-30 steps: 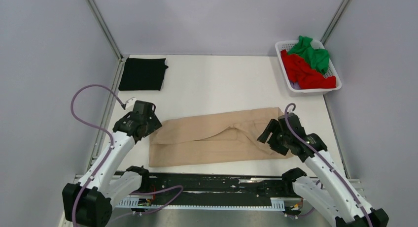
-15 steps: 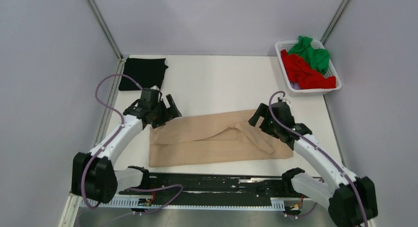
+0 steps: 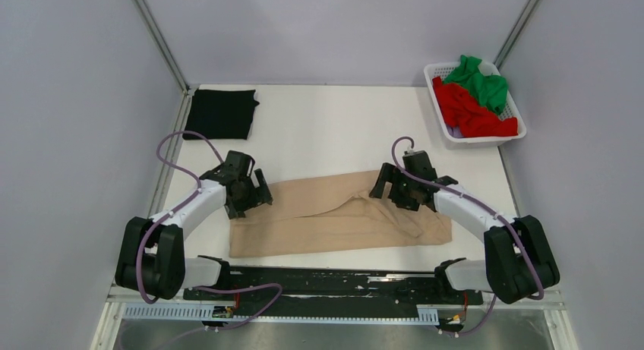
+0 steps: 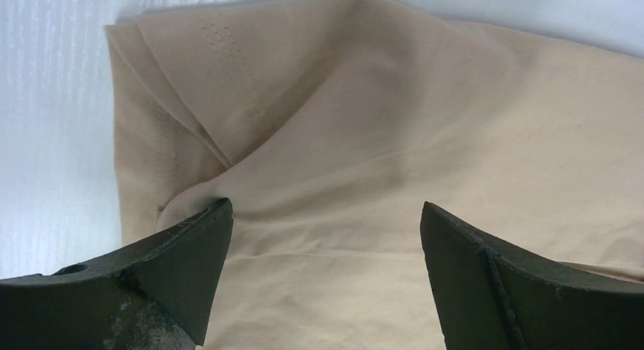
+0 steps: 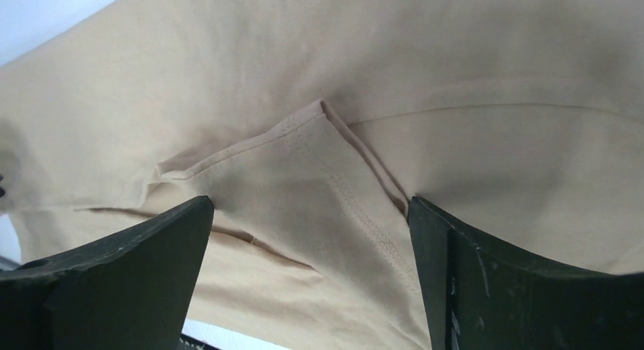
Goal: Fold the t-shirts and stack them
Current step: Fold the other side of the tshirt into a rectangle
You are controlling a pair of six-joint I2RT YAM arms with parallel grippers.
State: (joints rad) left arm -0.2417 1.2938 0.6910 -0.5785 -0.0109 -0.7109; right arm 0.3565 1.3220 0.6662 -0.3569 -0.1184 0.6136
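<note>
The beige t-shirt (image 3: 326, 217) lies as a long folded strip on the white table (image 3: 326, 130), near the front edge. My left gripper (image 3: 257, 195) is open, low over the shirt's left end, fingertips on the cloth (image 4: 364, 145). My right gripper (image 3: 389, 190) is open, low over the shirt's right part, jaws either side of a folded sleeve hem (image 5: 334, 175). A black t-shirt (image 3: 221, 113) lies folded at the back left. The red t-shirt (image 3: 471, 111) and green t-shirt (image 3: 480, 80) lie crumpled in the basket.
The white slatted basket (image 3: 448, 126) stands at the back right corner. Metal frame posts rise at the back corners. A black rail (image 3: 326, 283) runs along the table's near edge between the arm bases.
Both arms have swung inward from the shirt's ends, then lowered onto the cloth. Both grippers stay open. The shirt has barely shifted.
</note>
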